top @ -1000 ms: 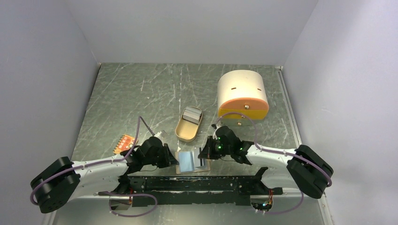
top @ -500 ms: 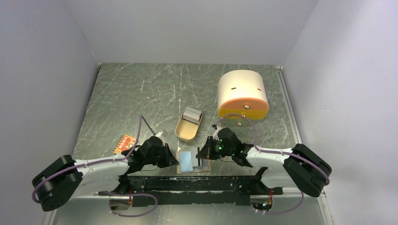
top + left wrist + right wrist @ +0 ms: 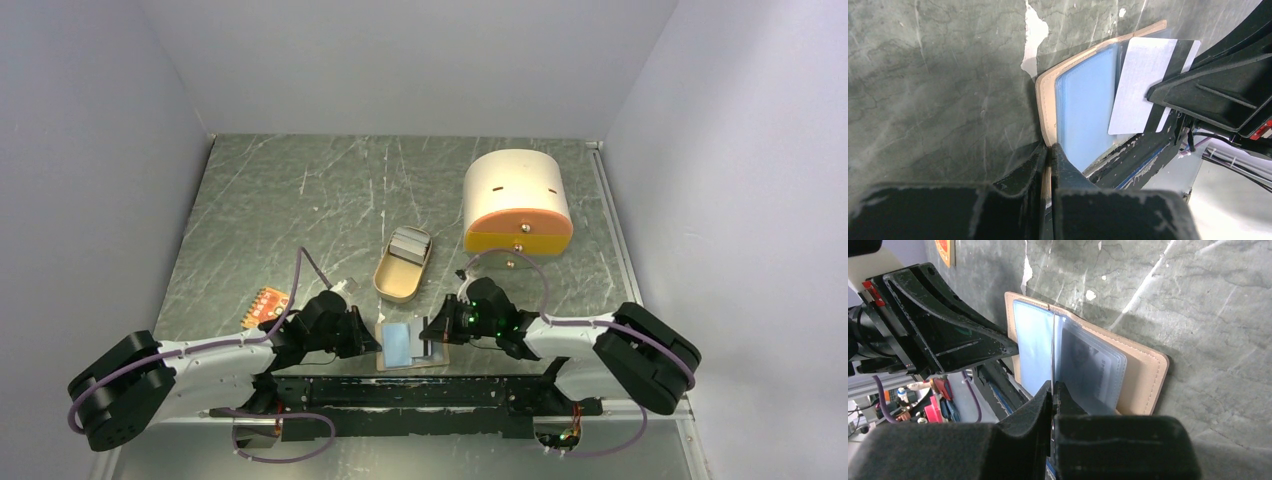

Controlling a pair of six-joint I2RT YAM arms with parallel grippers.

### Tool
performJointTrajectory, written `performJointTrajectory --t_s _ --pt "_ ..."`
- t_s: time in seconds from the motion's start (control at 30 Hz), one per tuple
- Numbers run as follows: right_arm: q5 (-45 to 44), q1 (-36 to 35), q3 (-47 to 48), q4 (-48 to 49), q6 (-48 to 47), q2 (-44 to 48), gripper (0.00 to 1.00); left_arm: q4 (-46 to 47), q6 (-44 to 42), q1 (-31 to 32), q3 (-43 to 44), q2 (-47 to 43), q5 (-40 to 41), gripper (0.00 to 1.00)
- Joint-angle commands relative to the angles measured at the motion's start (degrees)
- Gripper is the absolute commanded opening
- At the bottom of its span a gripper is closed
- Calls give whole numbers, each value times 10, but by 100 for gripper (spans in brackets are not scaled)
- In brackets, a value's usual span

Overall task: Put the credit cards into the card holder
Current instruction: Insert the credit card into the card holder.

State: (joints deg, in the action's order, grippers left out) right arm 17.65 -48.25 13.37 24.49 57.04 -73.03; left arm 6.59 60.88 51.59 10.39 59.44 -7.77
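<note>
The beige card holder [image 3: 441, 359] lies open on the table between both arms. A light blue credit card [image 3: 1085, 115] sits in its left clear sleeve. My left gripper [image 3: 1049, 146] is shut on the holder's tan left edge [image 3: 1044, 107]. My right gripper [image 3: 1053, 384] is shut on the whitish-grey credit card with a dark stripe [image 3: 1142, 82], which it holds on edge over the holder's middle fold. In the right wrist view that card [image 3: 1053, 347] stands as a thin line between the blue card [image 3: 1032, 345] and the empty clear sleeves [image 3: 1095, 367].
An oval tan tin [image 3: 403, 266] with something grey inside stands just behind the holder. A large cream box with an orange front [image 3: 517, 203] is at the back right. An orange-red dotted piece [image 3: 268, 304] lies at the left. The black base rail [image 3: 420, 390] runs close along the near side.
My left gripper's jaws have closed on the holder's left edge. The right gripper with the whitish card has edged slightly lower and closer to the holder.
</note>
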Motion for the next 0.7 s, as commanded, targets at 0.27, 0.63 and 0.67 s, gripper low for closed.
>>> performJointTrajectory --t_s 0.27,0.63,0.67 --pt "47 5 -26 93 16 -56 4 20 -3 4 -1 11 -11 9" --pt "67 5 -31 102 20 -66 6 20 -4 4 1 16 -7 9" --pt "69 5 -32 108 21 -69 6 22 -4 4 2 17 -8 9"
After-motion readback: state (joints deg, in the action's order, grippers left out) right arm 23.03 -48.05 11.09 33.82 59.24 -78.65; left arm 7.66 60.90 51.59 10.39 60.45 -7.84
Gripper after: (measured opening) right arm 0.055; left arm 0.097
